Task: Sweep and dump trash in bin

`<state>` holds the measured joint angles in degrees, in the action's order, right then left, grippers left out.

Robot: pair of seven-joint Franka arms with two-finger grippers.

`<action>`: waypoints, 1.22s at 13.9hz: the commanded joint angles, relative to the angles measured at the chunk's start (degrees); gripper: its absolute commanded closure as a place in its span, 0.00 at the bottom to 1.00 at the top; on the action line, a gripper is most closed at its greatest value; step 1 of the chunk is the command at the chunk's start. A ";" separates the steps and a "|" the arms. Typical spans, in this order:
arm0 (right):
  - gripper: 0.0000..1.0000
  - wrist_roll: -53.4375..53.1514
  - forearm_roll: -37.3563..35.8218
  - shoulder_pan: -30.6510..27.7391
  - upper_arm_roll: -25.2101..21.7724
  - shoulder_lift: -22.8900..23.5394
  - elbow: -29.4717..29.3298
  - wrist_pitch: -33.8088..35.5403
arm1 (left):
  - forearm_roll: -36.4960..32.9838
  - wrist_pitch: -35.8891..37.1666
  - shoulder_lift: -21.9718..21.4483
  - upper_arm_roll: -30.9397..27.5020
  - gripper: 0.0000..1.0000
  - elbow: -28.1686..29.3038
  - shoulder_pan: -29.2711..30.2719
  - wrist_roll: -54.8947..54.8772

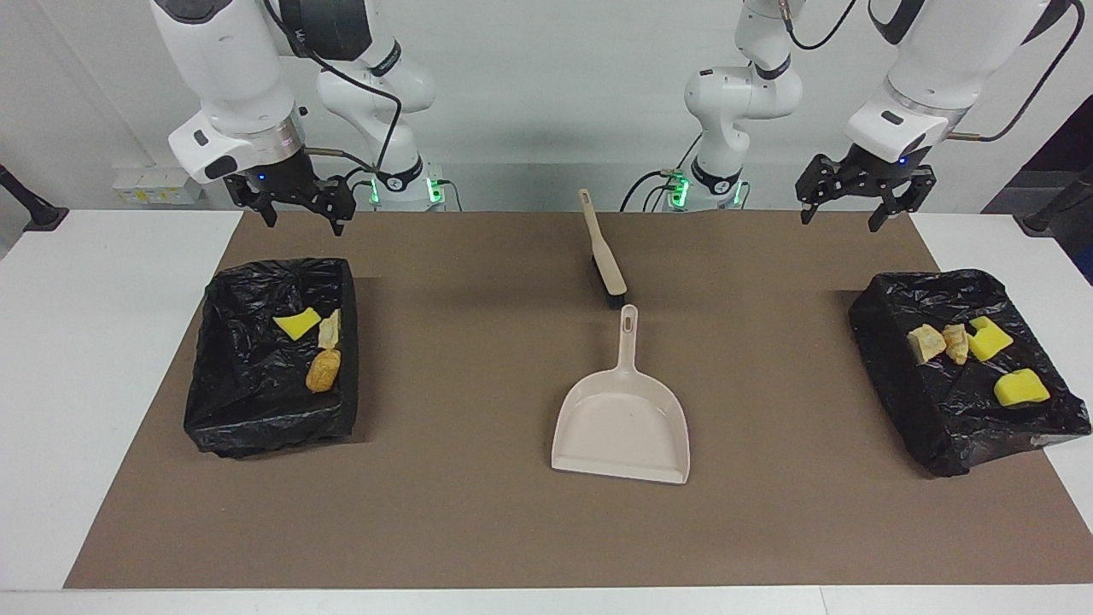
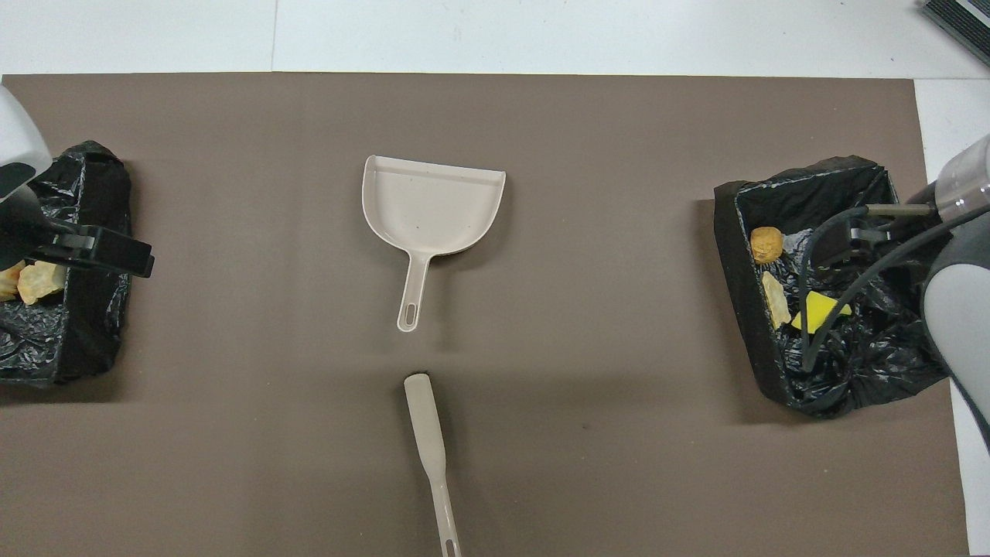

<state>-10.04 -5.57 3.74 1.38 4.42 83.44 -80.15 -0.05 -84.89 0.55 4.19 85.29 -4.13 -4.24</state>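
Inside black-lined bins [image 1: 256, 410], yellow-and-tan trash [image 1: 324, 369]

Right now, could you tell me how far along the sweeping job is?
It looks done: all seven scraps lie in the two black-lined bins, none on the mat. Nothing is in hand; dustpan and brush lie free. Both grippers hang open. Nothing visible remains.

You had 2 high cameras — 1 faced the robots, 1 looked steeply down; both took in the dustpan [image 1: 621, 424] and brush [image 2: 428, 431].
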 commanded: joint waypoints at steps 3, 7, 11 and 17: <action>0.00 1.16 2.83 -2.94 -0.33 -0.64 -0.12 1.13 | 0.23 0.43 -0.90 -0.41 0.00 0.58 -0.09 -0.77; 0.00 7.20 5.66 -3.04 -0.68 -4.84 4.00 -2.19 | 0.23 0.43 -0.90 -0.41 0.00 0.67 -0.09 -0.69; 0.00 10.39 5.22 -2.60 -2.00 -7.41 6.30 -4.23 | 0.23 0.43 -0.90 -0.41 0.00 0.58 -0.17 -0.77; 0.00 12.41 4.87 -2.95 -2.00 -7.41 6.39 -4.14 | 0.23 0.43 -0.90 -0.41 0.00 0.58 -0.09 -0.77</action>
<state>0.57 -1.14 1.08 -0.57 -1.86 88.23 -83.06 -0.05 -84.89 0.55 4.19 85.29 -4.13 -4.25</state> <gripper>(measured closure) 0.000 0.000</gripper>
